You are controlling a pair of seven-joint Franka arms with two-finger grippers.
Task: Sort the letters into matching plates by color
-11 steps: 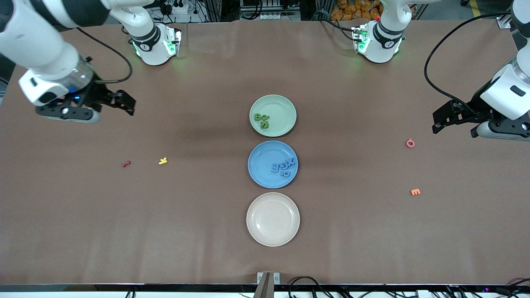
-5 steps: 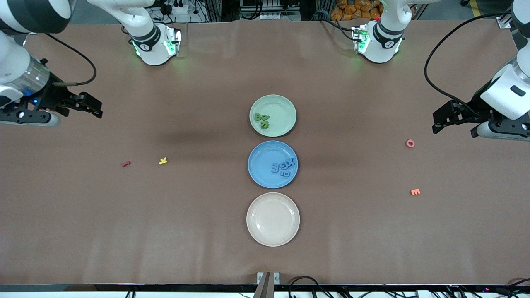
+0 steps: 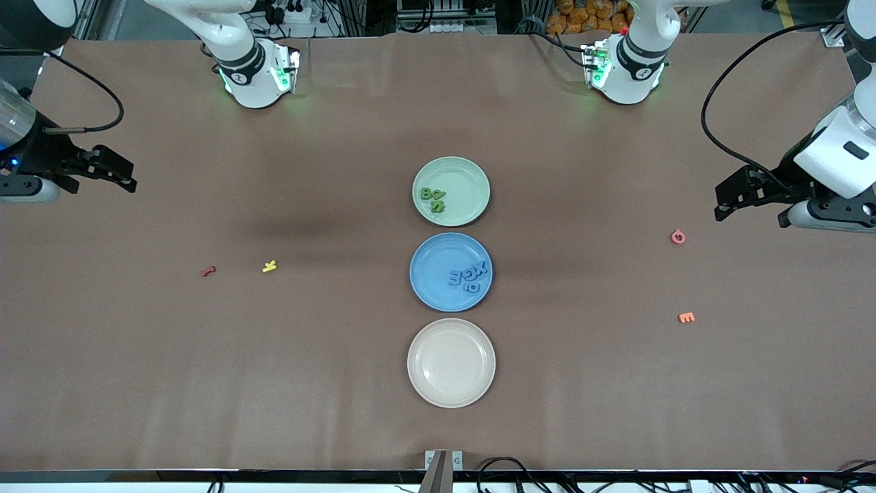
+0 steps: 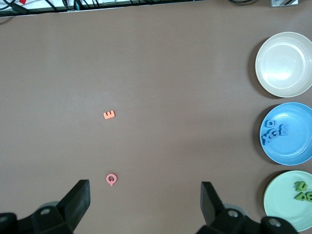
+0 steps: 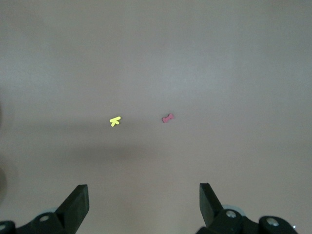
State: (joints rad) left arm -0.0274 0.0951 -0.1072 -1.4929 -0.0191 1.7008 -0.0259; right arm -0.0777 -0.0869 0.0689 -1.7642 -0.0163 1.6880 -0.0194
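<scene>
I count the green letters [image 3: 432, 198] in the pale green plate [image 3: 468, 177] and blue letters [image 3: 469, 276] in the blue plate [image 3: 431, 274], beige plate [image 3: 451, 363] bare, while red [image 3: 209, 271], yellow [image 3: 269, 266], pink [image 3: 677, 237] and orange [image 3: 686, 317] letters lie on the counter [image 3: 616, 397], under my empty right gripper [image 3: 113, 171] and left gripper [image 3: 736, 195], fingers spread.

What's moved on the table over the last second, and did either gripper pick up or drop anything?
Only the right gripper moved: it drew back toward the right arm's end of the table, open and empty. The left gripper waits, open, near the pink letter. Nothing was grasped or released. The plates, the red letter, yellow letter and orange letter lie as before.
</scene>
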